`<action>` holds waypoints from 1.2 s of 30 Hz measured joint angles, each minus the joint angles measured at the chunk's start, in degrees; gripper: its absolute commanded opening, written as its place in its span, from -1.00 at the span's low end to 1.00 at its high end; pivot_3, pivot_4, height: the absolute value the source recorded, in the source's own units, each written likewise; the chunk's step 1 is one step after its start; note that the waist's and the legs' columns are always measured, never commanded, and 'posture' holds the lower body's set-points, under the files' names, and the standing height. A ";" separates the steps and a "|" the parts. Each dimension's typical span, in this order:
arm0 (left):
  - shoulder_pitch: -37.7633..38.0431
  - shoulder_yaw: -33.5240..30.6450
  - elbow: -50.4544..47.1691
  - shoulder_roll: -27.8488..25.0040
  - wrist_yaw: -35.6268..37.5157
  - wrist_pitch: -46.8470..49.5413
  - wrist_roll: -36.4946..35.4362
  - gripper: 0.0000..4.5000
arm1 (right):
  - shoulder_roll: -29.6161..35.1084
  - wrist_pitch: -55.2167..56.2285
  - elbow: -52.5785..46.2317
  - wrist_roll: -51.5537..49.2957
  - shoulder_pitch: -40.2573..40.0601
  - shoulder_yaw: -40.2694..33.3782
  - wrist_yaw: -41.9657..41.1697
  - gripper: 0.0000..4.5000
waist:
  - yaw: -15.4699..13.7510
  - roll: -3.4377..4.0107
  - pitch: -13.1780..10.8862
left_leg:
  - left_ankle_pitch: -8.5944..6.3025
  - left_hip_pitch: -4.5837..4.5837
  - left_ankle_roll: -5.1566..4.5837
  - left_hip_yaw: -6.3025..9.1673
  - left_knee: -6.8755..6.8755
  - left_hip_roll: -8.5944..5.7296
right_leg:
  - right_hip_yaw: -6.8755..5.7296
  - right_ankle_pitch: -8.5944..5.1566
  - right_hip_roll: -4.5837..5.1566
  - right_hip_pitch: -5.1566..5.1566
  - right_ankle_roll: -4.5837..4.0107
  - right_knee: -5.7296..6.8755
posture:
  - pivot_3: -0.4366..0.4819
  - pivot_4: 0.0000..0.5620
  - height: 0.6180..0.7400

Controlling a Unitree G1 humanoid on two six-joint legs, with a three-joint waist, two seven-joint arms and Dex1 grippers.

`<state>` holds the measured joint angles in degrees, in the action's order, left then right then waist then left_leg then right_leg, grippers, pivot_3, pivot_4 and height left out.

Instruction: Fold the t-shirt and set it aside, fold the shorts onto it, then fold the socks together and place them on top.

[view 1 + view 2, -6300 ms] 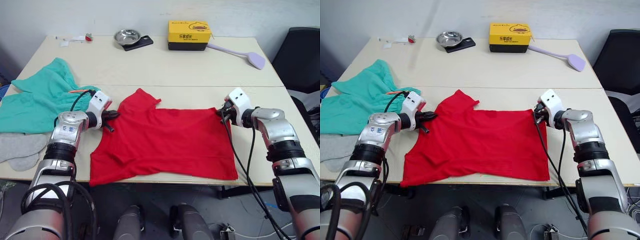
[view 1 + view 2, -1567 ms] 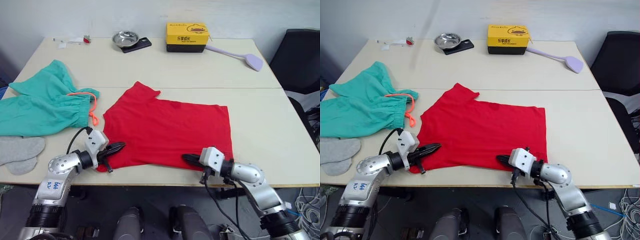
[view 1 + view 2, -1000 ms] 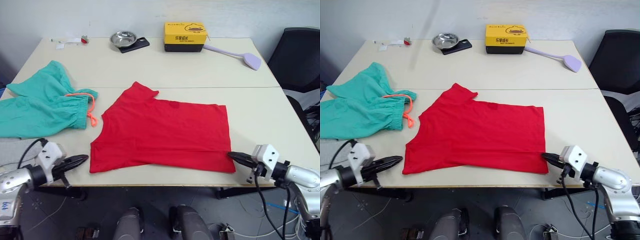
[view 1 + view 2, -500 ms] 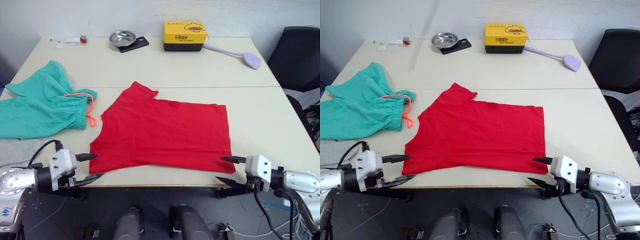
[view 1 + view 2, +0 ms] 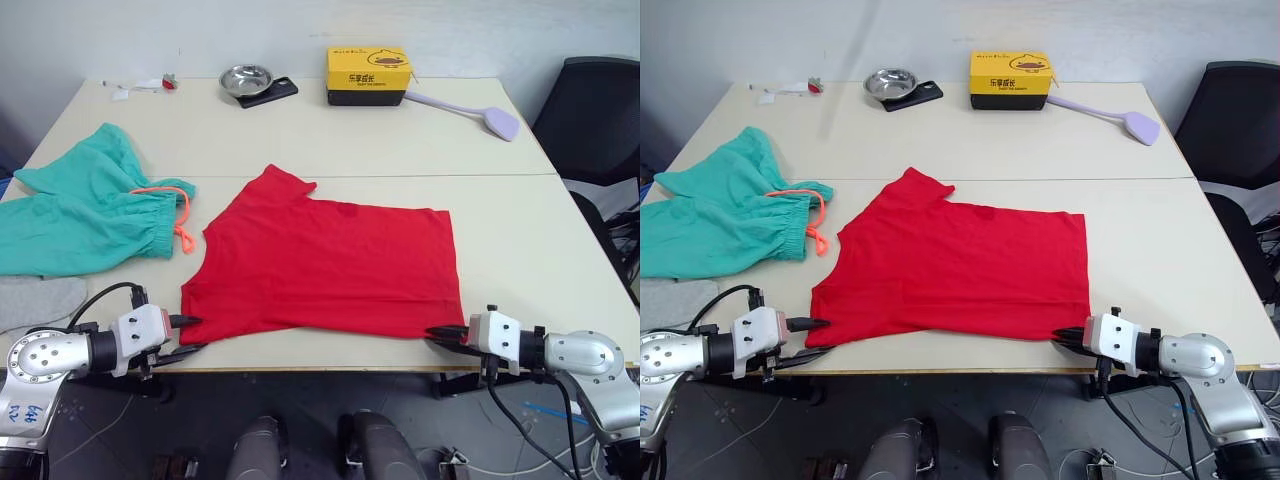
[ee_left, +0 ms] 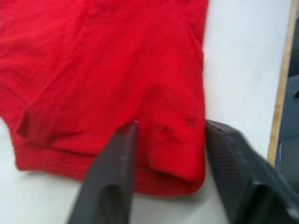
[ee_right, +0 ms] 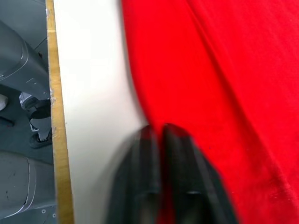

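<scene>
The red t-shirt (image 5: 325, 260) lies spread flat at the table's near middle. My left gripper (image 5: 196, 334) is open at the shirt's near left corner. In the left wrist view that corner's cloth (image 6: 163, 102) lies between the two spread fingers. At the near right corner my right gripper (image 5: 434, 336) has its fingers nearly together on the hem, as the right wrist view (image 7: 160, 130) shows. The teal shorts (image 5: 90, 210) with an orange drawstring lie at the left. A grey sock (image 5: 40, 300) lies in front of them at the table's left edge.
A yellow box (image 5: 366, 72), a metal bowl (image 5: 245, 77) and a lilac spatula (image 5: 480, 112) sit along the far side. Small scraps (image 5: 140, 86) lie at the far left corner. A black chair (image 5: 600, 110) stands beyond the right edge.
Both grippers moved in to the shirt's near corners. The right gripper, open half a second ago, is closing on the hem; the left stays open, now straddling its corner.
</scene>
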<state>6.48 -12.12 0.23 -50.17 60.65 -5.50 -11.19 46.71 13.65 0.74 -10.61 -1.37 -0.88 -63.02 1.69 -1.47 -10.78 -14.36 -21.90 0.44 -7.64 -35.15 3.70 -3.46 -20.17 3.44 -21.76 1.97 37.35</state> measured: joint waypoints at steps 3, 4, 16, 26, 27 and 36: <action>1.21 -0.07 -0.06 -0.62 0.73 -0.10 -0.20 -0.92 | 0.56 0.30 0.83 -0.68 0.24 0.00 -1.27 -1.00 | -0.05 0.06 0.04 | 0.00 0.01 0.00 0.00 0.01 0.01 | 0.00 -0.02 0.02 0.01 -0.03 0.00 | -0.05 -0.47 1.00; 1.55 -0.27 -0.02 -0.99 0.95 -0.22 -0.29 -0.98 | 0.80 0.32 0.99 -1.15 0.21 -0.01 -1.91 -1.00 | -0.05 0.07 0.04 | 0.00 0.01 0.00 0.01 0.01 0.01 | 0.00 -0.04 0.02 0.01 -0.06 0.00 | -0.05 -0.47 1.00; 7.99 -3.58 -0.04 -3.44 3.27 -3.75 -2.93 -0.98 | 4.18 -0.36 0.48 -5.41 -3.23 -1.53 -6.80 -1.00 | 0.03 0.11 0.07 | -0.19 -0.02 -0.10 -0.05 0.09 0.03 | -0.01 -0.36 -0.02 -0.05 0.10 -0.02 | -0.05 -0.47 1.00; 13.00 -5.65 -3.57 -3.69 4.87 -0.12 -6.15 -1.00 | 5.12 -9.68 -3.24 -10.61 -5.92 -2.18 -8.91 -0.57 | -0.01 0.11 0.06 | -0.26 -0.03 0.00 -0.04 0.10 0.04 | 0.00 -0.37 -0.02 -0.06 0.07 -0.03 | -0.05 -0.47 1.00; 13.74 -6.04 -4.00 -3.75 5.27 0.40 -6.57 -0.89 | 5.12 -10.72 -3.65 -11.52 -6.42 -2.38 -9.11 -0.41 | 0.03 0.10 0.06 | -0.26 -0.04 0.00 -0.04 0.10 0.05 | 0.00 -0.38 -0.02 -0.07 0.06 -0.03 | -0.05 -0.47 1.00; 15.89 -14.55 -9.57 -7.64 9.22 19.94 -18.47 0.35 | 9.32 -26.66 -10.02 -21.49 -6.82 -9.74 -9.91 1.00 | -0.04 0.05 -0.01 | -0.23 -0.29 0.06 0.03 0.00 0.03 | 0.00 -0.36 -0.01 -0.33 0.04 0.10 | -0.05 -0.47 1.00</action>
<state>22.37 -26.66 -9.34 -57.81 69.87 14.43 -29.66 56.04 -13.01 -9.28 -32.10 -8.19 -10.62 -72.93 1.65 -1.42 -10.79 -14.59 -22.19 0.51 -7.61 -35.14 3.73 -3.46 -20.53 3.43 -22.09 2.01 37.45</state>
